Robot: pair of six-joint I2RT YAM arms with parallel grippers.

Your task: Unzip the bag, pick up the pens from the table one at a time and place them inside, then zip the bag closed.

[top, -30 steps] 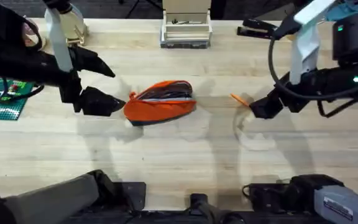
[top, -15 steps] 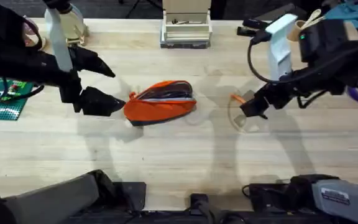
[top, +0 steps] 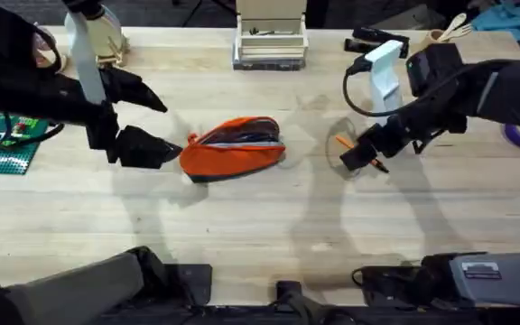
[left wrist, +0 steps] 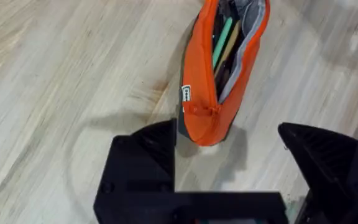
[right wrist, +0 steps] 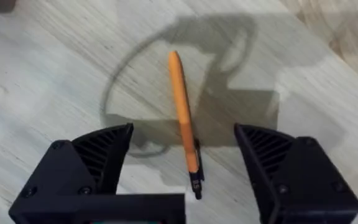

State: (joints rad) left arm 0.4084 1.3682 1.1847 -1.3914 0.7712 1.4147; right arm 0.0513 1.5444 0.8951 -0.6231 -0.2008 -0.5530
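Wood surface carries the orange bag near its middle, zipper open, pens visible inside. Left gripper sits at the bag's left end with fingers spread apart. Right gripper, also spread wide, hovers over the orange pen lying right of the bag.

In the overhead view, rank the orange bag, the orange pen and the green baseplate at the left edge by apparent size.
Largest to smallest:
1. The bag, open along its zipper.
2. The green baseplate, though the left arm and the frame edge hide part of it, so this placing is unsure.
3. The pen, partly under the right tool.
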